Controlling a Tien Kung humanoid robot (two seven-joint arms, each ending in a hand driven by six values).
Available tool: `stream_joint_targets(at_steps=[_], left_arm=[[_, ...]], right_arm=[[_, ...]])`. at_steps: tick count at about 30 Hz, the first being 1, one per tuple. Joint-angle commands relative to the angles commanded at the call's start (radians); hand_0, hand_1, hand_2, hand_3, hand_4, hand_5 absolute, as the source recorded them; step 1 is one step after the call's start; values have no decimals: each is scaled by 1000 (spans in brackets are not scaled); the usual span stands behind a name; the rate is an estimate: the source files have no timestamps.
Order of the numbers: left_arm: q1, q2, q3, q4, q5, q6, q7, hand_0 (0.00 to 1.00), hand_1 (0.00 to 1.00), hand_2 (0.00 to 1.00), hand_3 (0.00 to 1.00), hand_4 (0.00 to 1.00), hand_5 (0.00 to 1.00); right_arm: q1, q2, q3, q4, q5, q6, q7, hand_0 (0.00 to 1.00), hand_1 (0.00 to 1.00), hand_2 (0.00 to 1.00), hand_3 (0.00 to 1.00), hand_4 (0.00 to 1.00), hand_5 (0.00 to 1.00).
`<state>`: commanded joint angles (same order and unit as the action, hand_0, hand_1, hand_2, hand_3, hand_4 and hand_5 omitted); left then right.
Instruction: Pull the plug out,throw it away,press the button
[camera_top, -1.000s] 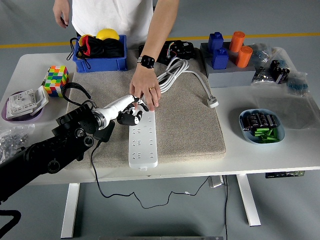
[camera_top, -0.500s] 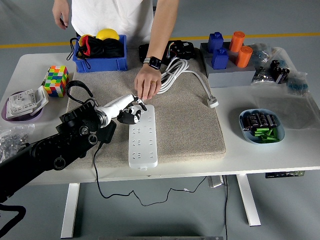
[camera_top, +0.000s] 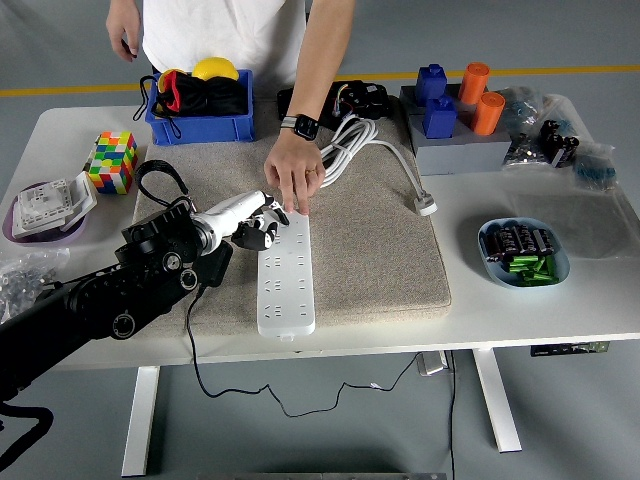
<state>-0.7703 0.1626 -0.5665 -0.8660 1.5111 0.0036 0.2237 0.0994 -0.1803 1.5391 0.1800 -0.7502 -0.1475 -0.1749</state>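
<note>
Person's hand (camera_top: 293, 178) back on white power strip (camera_top: 286, 272) — left robot hand (camera_top: 255, 226) curled, empty, beside it

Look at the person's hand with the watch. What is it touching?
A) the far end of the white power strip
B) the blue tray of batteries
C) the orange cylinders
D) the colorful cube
A: the person's hand reaches down onto the far end of the white power strip, right beside the robot's left hand on the beige mat.
</note>
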Motion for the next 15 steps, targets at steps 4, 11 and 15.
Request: stream_joint_targets(at_steps=[4, 11, 15], left_arm=[[-3, -1, 11, 4, 2, 1, 0, 27, 14, 98, 619, 218, 2], [-8, 2, 25, 10, -2, -1, 2, 27, 13, 97, 621, 215, 2], [-10, 1, 35, 13, -6, -1, 1, 28, 13, 96, 616, 209, 2]], right_arm=[[1, 1, -1, 0, 0, 1, 1, 740, 660, 645, 614, 659, 482], [0, 0, 0, 0, 0, 1, 0, 739, 660, 645, 613, 659, 482], [1, 0, 1, 0, 0, 1, -1, 739, 660, 645, 614, 659, 482]])
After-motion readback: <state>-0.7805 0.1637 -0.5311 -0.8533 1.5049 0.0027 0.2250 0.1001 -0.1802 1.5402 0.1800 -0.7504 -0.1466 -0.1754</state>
